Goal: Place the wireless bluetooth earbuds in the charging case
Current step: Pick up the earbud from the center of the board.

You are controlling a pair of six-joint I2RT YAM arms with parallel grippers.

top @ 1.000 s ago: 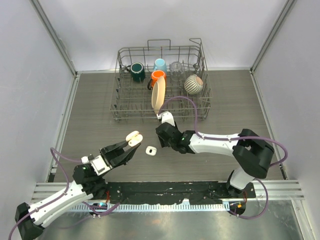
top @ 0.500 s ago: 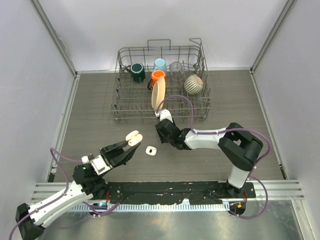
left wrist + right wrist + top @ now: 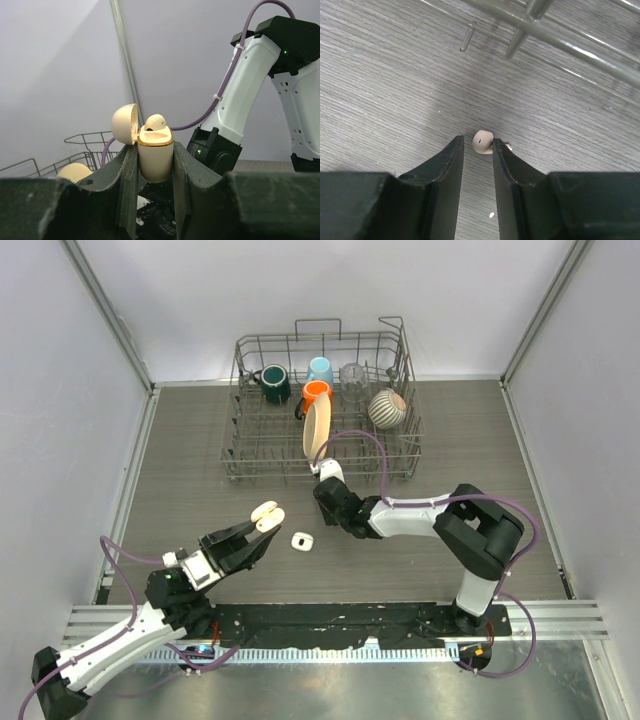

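My left gripper [image 3: 262,525] is shut on a beige-tinted case [image 3: 155,155] with a gold rim and holds it upright above the table. Its lid [image 3: 125,124] stands open and one earbud [image 3: 155,121] sits in the top. A small white charging case [image 3: 302,540] lies shut on the table between the two grippers. My right gripper [image 3: 478,145] is low over the table in front of the rack, jaws slightly apart. A tiny pale earbud [image 3: 482,141] lies at its tips, against the right finger [image 3: 506,160]. In the top view the right gripper [image 3: 324,498] hides that earbud.
A wire dish rack [image 3: 400,455] stands at the back with mugs, a glass, a striped bowl [image 3: 387,408] and a tan plate [image 3: 316,432]. Its bottom wires [image 3: 555,42] run just beyond my right gripper. Grey walls close in the left and right sides.
The right arm's elbow has swung in toward the left and the right gripper has shifted slightly by the rack. The left gripper and its case have not moved.
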